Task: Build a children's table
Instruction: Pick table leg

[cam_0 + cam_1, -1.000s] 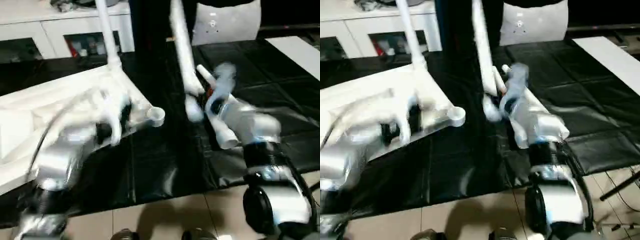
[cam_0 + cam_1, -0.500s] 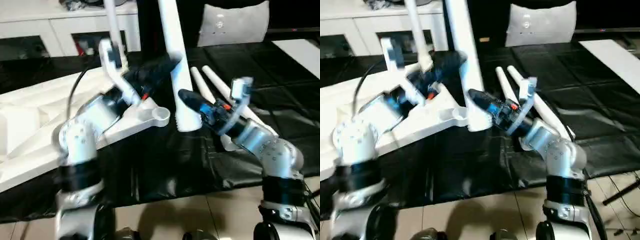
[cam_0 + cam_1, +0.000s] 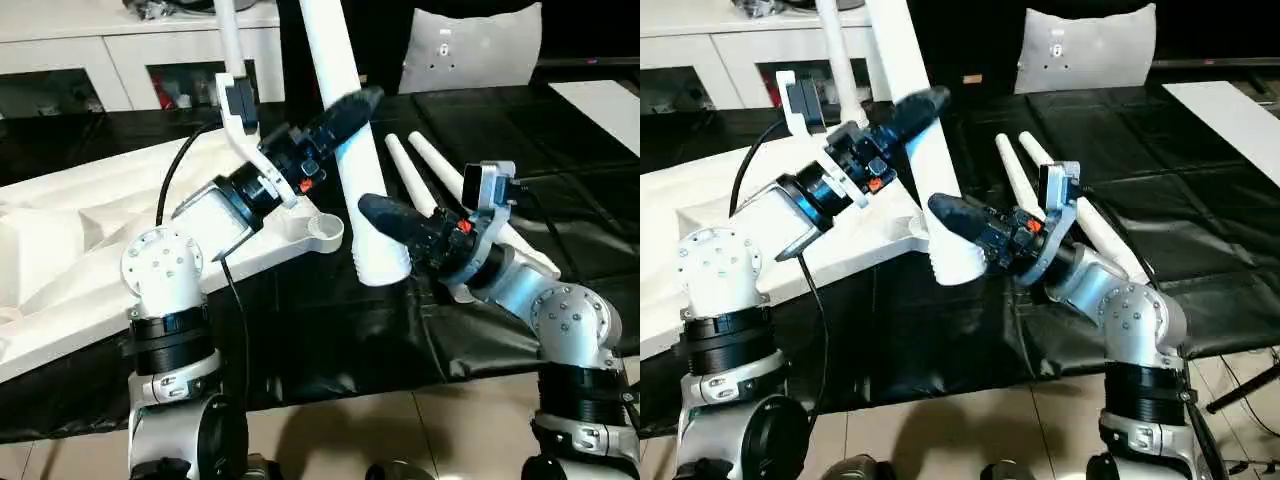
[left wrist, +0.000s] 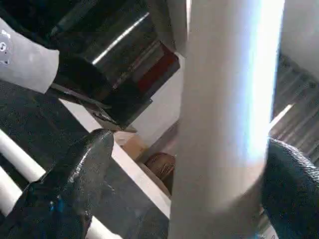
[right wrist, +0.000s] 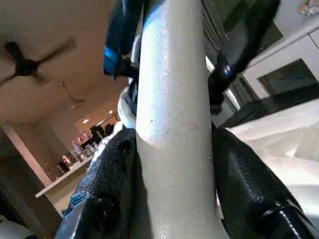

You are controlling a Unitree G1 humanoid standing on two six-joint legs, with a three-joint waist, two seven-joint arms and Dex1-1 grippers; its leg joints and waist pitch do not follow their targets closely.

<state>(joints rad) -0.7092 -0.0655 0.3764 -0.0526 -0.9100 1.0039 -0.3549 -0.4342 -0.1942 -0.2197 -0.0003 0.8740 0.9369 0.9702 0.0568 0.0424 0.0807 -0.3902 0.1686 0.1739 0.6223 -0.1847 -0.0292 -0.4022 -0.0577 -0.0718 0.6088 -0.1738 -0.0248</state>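
Black matting covered the table under the work, with white cabinets [image 3: 120, 70] behind, and on it lay the table top [image 3: 90, 240] underside up, its near corner socket [image 3: 325, 229] empty. I had one leg [image 3: 350, 150] up in the air, nearly upright, its flared collar hanging just beside that socket and above the mat. My right gripper [image 3: 385, 215] was clamped on the leg low down, a finger on each side of the shaft; my left gripper [image 3: 345, 108] reached in higher up with jaws spread wide, the shaft between them but not squeezed. Two spare legs [image 3: 420, 170] lay on the mat behind. I judged the step was seating this leg: next I needed to shift the collar over the socket, square it up and press down.
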